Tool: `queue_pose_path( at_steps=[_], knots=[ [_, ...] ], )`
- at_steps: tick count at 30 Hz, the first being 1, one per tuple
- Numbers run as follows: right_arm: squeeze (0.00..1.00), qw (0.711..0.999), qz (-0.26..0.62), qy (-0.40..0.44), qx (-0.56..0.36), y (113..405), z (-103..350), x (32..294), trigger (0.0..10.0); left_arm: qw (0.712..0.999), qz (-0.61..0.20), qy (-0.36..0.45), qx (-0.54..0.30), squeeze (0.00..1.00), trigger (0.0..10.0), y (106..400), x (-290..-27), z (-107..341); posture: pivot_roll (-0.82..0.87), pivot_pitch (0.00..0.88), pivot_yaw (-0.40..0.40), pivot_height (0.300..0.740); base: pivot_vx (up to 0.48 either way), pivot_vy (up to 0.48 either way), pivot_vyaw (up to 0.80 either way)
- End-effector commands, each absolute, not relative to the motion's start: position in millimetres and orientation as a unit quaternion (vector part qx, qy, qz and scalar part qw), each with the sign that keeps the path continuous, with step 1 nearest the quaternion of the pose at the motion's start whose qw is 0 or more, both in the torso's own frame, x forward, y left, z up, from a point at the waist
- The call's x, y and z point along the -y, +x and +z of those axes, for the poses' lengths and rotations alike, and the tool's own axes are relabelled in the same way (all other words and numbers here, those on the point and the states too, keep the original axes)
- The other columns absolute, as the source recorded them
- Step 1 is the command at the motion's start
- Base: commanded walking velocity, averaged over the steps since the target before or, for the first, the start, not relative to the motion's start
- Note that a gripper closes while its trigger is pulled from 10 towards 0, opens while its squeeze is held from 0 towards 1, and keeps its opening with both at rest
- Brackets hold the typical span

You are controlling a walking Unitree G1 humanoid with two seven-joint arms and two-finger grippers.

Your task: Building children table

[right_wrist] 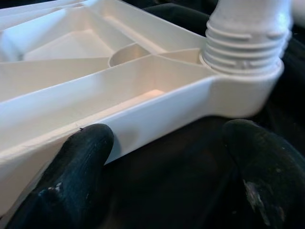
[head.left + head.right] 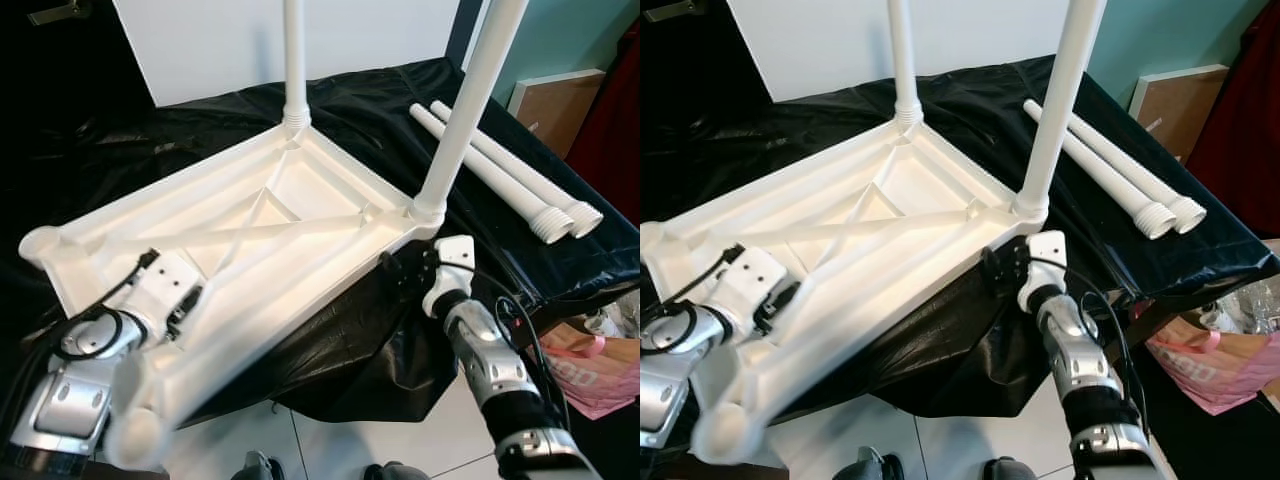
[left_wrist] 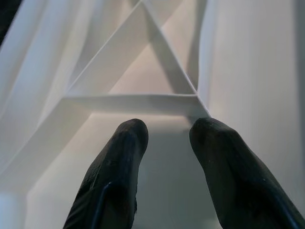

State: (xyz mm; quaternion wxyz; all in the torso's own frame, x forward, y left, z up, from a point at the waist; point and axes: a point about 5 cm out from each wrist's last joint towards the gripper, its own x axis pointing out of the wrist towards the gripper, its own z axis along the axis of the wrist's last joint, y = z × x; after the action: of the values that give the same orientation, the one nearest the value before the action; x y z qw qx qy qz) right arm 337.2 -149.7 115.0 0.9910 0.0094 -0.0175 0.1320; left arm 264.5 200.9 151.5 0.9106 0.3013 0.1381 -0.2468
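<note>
Black, rounded fingers (image 3: 119, 176) of the left gripper (image 3: 167, 138) stood slightly apart with nothing between them, poised over the ribbed underside of the white plastic tabletop (image 2: 300, 215). That arm's silver wrist lay at the near left end of the tabletop, over its rim. The right gripper (image 1: 167, 148) hovered at the near right edge, its matte fingers (image 1: 81, 157) spread wide, one just beside the smooth outer wall of the rim, though contact could not be made out.

The tabletop lay upside down, a shallow rectangular tray shape with raised diagonal ribs crossing into triangles and a round socket at each corner. Its near left corner overhung the table edge. It rested on a crinkled, glossy black plastic sheet (image 2: 350, 350) that draped over the table and hung down toward the pale tiled floor (image 2: 300, 440).

At the near right corner a white tubular leg (image 2: 470, 100) stood upright in its socket, its threaded collar showing ridged rings in the right wrist view. A second leg (image 2: 294, 50) stood at the far corner. Two more loose legs (image 2: 500, 165) lay side by side on the sheet, well apart to the right, their threaded ends pointing toward the near edge.

Near the floor on the right sat a pink plastic bag (image 2: 590, 375). Farther back, a brown board (image 2: 550, 105) leaned against a teal wall (image 2: 570, 40), and a white panel (image 2: 210, 40) stood behind the table.
</note>
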Motion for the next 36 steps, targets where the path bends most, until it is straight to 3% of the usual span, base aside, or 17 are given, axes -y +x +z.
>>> queue_pose_path(
  at_steps=[1, 3, 22, 28, 36],
  knots=[
    [0.00, 0.987, 0.162, 0.010, 0.021, 338.0, 115.2, 132.6, 10.0, 0.845, -0.431, 0.249, -0.197, 0.00, 10.0, 244.1, -168.8, 128.8, 0.00, 0.123, -0.007, 0.740, 0.000, 0.000, 0.00],
    [0.00, 0.987, 0.161, 0.014, 0.021, 346.6, 119.0, 130.8, 10.0, 0.840, -0.456, 0.225, -0.188, 0.00, 10.0, 239.4, -152.5, 129.5, 0.01, 0.128, -0.009, 0.740, 0.000, 0.000, 0.00],
    [0.00, 0.988, 0.151, 0.027, 0.021, 365.6, 125.1, 123.5, 10.0, 0.826, -0.507, 0.196, -0.146, 0.00, 10.0, 239.9, -107.1, 139.2, 0.00, 0.123, 0.004, 0.740, 0.000, 0.000, 0.00],
    [0.00, 0.988, 0.150, 0.024, 0.019, 365.3, 122.7, 124.2, 10.0, 0.833, -0.494, 0.204, -0.142, 0.00, 10.0, 244.9, -108.2, 139.6, 0.00, 0.125, 0.006, 0.740, 0.000, 0.000, 0.00],
    [0.00, 0.991, 0.131, 0.007, 0.033, 350.8, 112.6, 151.1, 10.0, 0.865, -0.410, 0.259, -0.125, 0.00, 10.0, 269.9, -147.5, 155.5, 0.00, 0.130, -0.002, 0.740, 0.000, 0.000, 0.00]
  ],
)
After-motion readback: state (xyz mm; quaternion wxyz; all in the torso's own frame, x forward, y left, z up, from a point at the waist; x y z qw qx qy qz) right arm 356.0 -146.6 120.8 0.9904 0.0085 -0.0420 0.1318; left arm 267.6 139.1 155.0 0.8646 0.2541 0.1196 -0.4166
